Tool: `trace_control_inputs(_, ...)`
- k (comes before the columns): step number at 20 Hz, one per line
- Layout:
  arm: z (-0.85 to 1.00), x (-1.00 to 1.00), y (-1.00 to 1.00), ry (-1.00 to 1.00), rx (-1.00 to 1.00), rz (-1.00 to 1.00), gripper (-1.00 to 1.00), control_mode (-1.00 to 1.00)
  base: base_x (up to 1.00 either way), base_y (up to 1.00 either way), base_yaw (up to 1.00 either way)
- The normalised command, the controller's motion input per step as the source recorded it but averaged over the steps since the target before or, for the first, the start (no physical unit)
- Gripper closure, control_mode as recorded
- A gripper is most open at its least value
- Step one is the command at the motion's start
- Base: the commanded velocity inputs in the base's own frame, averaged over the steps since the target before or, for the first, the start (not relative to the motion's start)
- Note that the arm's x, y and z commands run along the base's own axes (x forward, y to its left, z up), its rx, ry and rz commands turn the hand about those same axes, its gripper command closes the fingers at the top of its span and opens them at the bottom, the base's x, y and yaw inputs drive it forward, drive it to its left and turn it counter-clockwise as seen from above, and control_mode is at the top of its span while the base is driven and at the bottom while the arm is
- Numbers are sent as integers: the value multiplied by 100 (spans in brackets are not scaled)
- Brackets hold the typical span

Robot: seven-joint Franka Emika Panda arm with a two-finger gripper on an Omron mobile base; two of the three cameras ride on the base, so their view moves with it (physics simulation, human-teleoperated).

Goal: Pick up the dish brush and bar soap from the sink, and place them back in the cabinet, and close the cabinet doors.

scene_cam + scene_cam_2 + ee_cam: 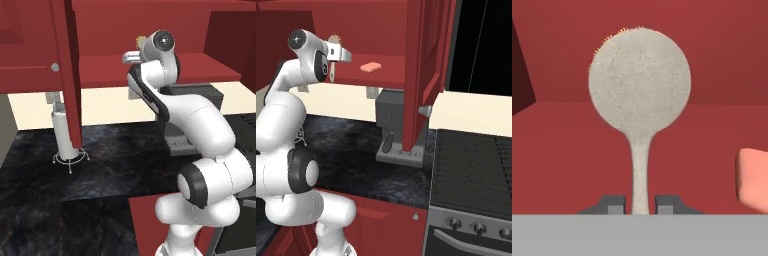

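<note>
Dish brush (pixel 639 90) clamped in gripper (pixel 640 204) over cabinet (pixel 572 150) shelf, bar soap (pixel 753 176) just beside, open door (pixel 423 70) nearby

This is a kitchen. A dark red cabinet (pixel 381 30) hangs on the wall above a black stone counter (pixel 100 150). Just right of the counter is a stove (pixel 476 170) with round knobs. A grey coffee machine (pixel 393 125) stands on the counter under the cabinet.

Black marble-look counter (pixel 100 160), grey coffee machine (pixel 393 125), perhaps a paper-towel holder (pixel 67 135), black stove (pixel 476 170) alongside.
</note>
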Motion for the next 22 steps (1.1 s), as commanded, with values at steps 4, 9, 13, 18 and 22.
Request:
trace_control_inputs(4,0,46,0,-1,0,0,100,-100,0,0,0)
trace_control_inputs(9,0,48,0,-1,0,0,100,-100,0,0,0)
trace_control_inputs(13,-1,39,0,-2,0,0,100,-100,0,0,0)
trace_control_inputs(18,-22,28,0,-5,0,0,100,-100,0,0,0)
trace_control_inputs(22,-33,20,0,-6,0,0,100,-100,0,0,0)
